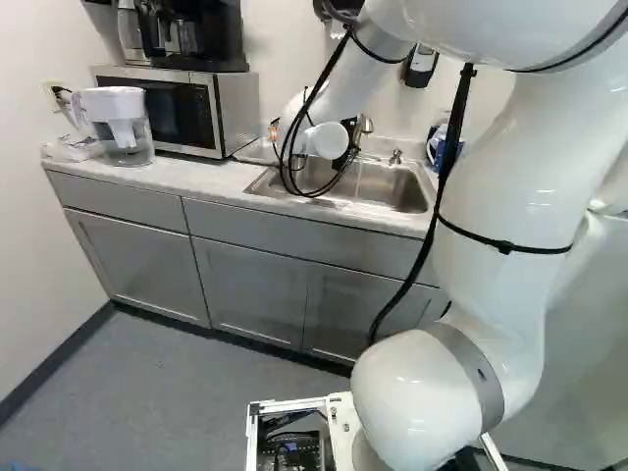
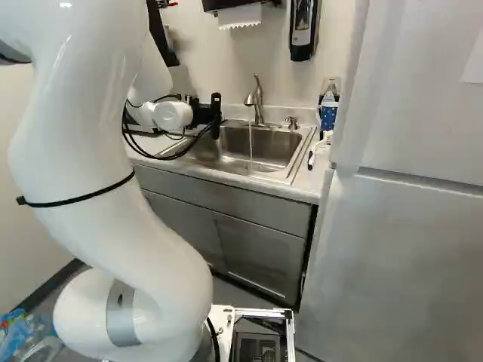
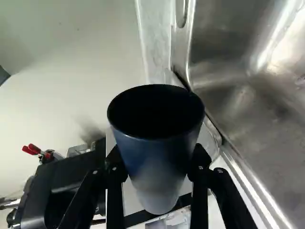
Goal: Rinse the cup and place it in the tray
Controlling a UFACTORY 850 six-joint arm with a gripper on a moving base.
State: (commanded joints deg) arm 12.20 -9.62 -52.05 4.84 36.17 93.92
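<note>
In the right base view my gripper (image 2: 214,117) hangs over the back left part of the sink (image 2: 296,157), left of the faucet (image 2: 257,98). A thin stream of water falls from the spout. In the wrist view the gripper (image 3: 157,164) is shut on a dark blue cup (image 3: 155,152) with a paler lower end. One finger presses on each side of it, and its dark open mouth faces the camera. The sink basin (image 3: 252,105) lies beside the cup. I cannot make out the tray for certain.
On the counter (image 1: 221,177) stand a water pitcher (image 1: 120,128) and a microwave (image 1: 175,110), with a coffee maker on top. A blue dotted container (image 2: 328,113) stands right of the sink, near the tall fridge (image 2: 400,249). Dispensers hang on the wall.
</note>
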